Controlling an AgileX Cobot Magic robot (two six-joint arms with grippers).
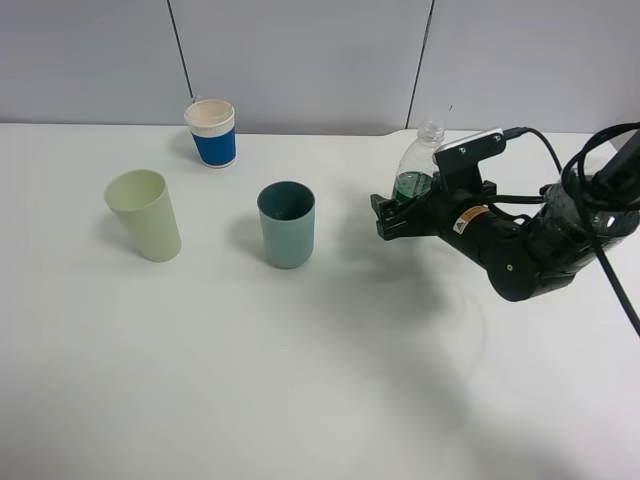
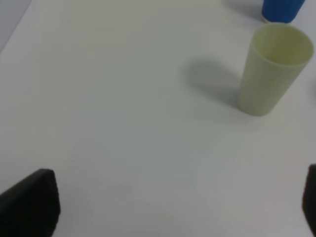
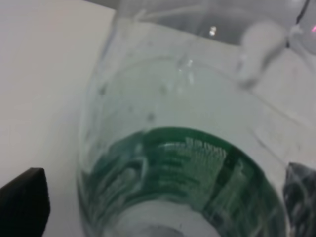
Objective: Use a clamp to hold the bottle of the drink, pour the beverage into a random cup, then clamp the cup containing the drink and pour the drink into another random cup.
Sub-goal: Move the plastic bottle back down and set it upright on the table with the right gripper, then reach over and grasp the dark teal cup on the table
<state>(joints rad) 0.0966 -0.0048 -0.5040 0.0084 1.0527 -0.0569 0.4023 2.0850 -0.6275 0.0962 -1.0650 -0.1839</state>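
I see the right pincer (image 1: pixel 388 217) straddling the upright bottle (image 1: pixel 418 165), fingers apart with a gap on one side; the bottle sits right of the teal cup (image 1: pixel 286 223) on the table (image 1: pixel 300 390). Left pincer (image 2: pixel 178 195) is spread wide near the pale cup (image 2: pixel 274 69).

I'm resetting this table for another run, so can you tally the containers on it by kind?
Plastic tumblers: 2, the pale yellow-green tumbler and the teal tumbler
Paper cups: 1, the blue-and-white paper cup
Bottles: 1, the clear bottle
Total: 4

Three cups (image 1: pixel 146 215) (image 1: pixel 287 224) (image 1: pixel 212 132) and one bottle (image 1: pixel 415 165) are present.
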